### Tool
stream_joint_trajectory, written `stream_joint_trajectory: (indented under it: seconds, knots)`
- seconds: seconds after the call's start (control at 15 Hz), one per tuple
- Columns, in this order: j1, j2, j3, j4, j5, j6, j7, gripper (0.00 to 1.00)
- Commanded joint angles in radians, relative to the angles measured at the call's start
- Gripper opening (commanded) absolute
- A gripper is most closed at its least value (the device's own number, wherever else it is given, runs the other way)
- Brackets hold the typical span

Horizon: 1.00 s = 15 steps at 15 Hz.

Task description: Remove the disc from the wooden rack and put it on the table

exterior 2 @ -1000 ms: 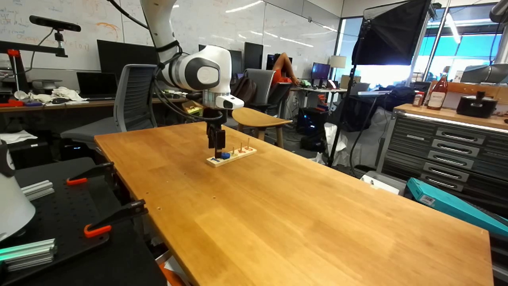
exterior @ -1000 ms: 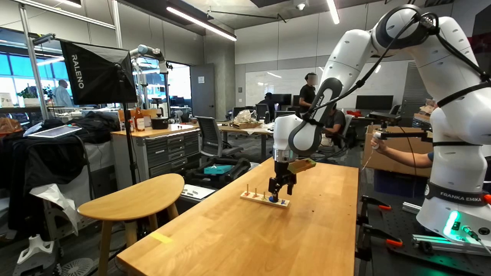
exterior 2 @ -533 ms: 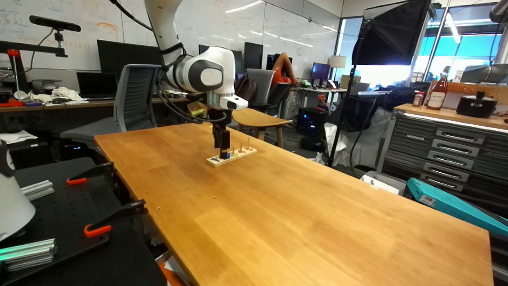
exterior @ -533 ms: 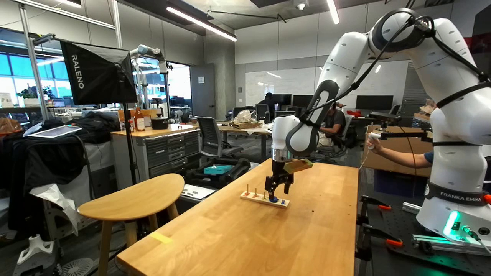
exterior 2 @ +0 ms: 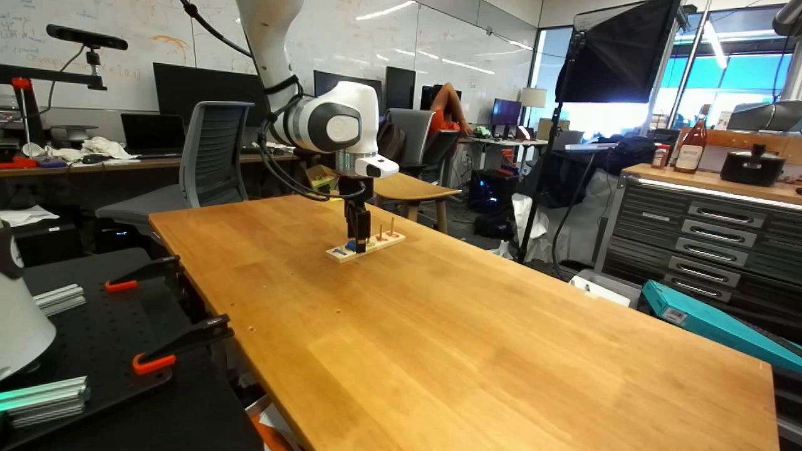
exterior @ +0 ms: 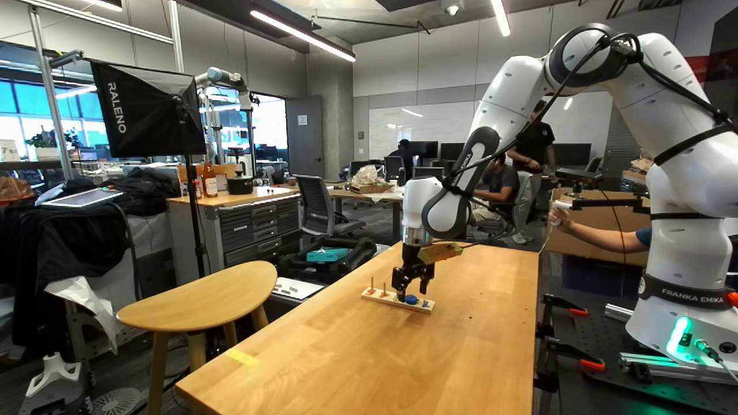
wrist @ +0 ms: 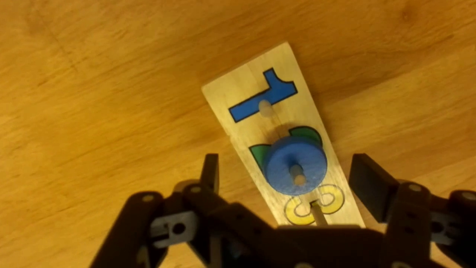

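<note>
While the gripper (wrist: 285, 167) stands spread, lower wrist view | blue disc (wrist: 280, 169) sits around peg (wrist: 298, 176) near centre | rack (wrist: 251, 130) lies beneath, on table (wrist: 111, 123)

The table (exterior 2: 463, 332) looks like smooth, lightly glossy wood; the rack (wrist: 245, 134) is matt wood, the disc (wrist: 282, 168) matt too.

The round blue disc (wrist: 280, 171) is threaded on a peg (wrist: 298, 175) of the wooden rack (wrist: 303, 115), below and right of the wrist view's centre, hiding part of a printed green figure. The pale, narrow rack slants from upper middle toward lower right, lying on the straight-edged, light-wood desk (exterior 2: 501, 338).
</note>
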Motion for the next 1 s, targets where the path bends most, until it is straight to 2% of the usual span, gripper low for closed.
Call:
stream_joint_trajectory:
  seconds: [0.0, 0.27, 0.33, 0.4, 0.47, 0.73, 0.93]
  knots:
    - [0.032, 0.049, -0.026, 0.056, 0.02, 0.012, 0.012, 0.58]
    - [0.038, 0.046, -0.033, 0.072, 0.013, 0.001, 0.014, 0.28]
    - [0.044, 0.044, -0.04, 0.075, 0.009, -0.008, 0.02, 0.61]
    - [0.048, 0.043, -0.046, 0.076, 0.004, -0.01, 0.021, 0.66]
    - [0.054, 0.041, -0.055, 0.076, 0.0, -0.015, 0.027, 0.66]
    - [0.085, 0.024, -0.081, 0.051, -0.015, -0.046, 0.044, 0.96]
    - [0.096, 0.018, -0.075, 0.04, -0.012, -0.063, 0.049, 1.0]
